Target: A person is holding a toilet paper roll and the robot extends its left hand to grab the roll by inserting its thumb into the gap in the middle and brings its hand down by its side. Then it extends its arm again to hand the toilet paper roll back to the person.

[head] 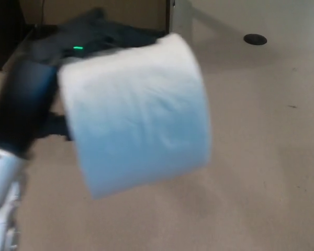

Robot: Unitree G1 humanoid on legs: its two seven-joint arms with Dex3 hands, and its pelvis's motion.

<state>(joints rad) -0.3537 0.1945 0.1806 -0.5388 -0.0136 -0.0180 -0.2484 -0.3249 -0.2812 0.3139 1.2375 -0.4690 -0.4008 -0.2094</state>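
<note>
A large white toilet paper roll [138, 112] fills the middle left of the head view, blurred by motion. My left hand [89, 44] is shut on it: black fingers lie over the roll's top far edge, and a dark part reaches into its left end at the core. My left forearm [18, 112] comes up from the lower left edge. No person's hand shows on the roll. My right hand is out of the picture.
Beige carpet floor [261, 157] spreads to the right and below. A pale cabinet or wall panel [178, 18] stands at the back, with a dark round floor fitting [255, 39] beside it.
</note>
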